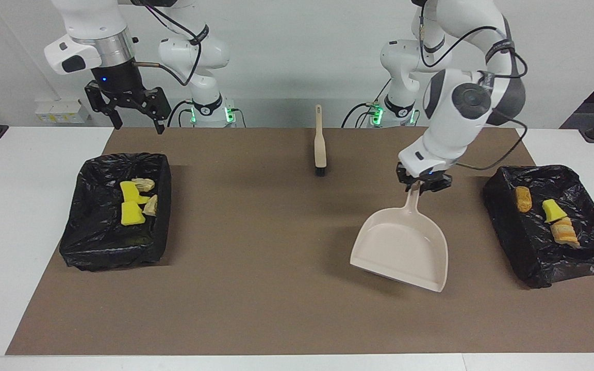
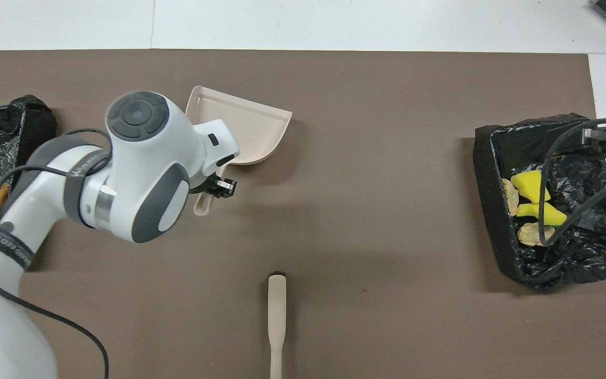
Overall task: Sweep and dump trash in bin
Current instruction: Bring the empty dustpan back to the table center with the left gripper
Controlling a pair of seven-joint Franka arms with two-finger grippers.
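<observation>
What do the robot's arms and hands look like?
Both arms are glossy white with rounded grey joint caps and silver rings, and black cables loop along them. Each ends in a small black hand: left hand, right hand. Green lights glow at their bases.
</observation>
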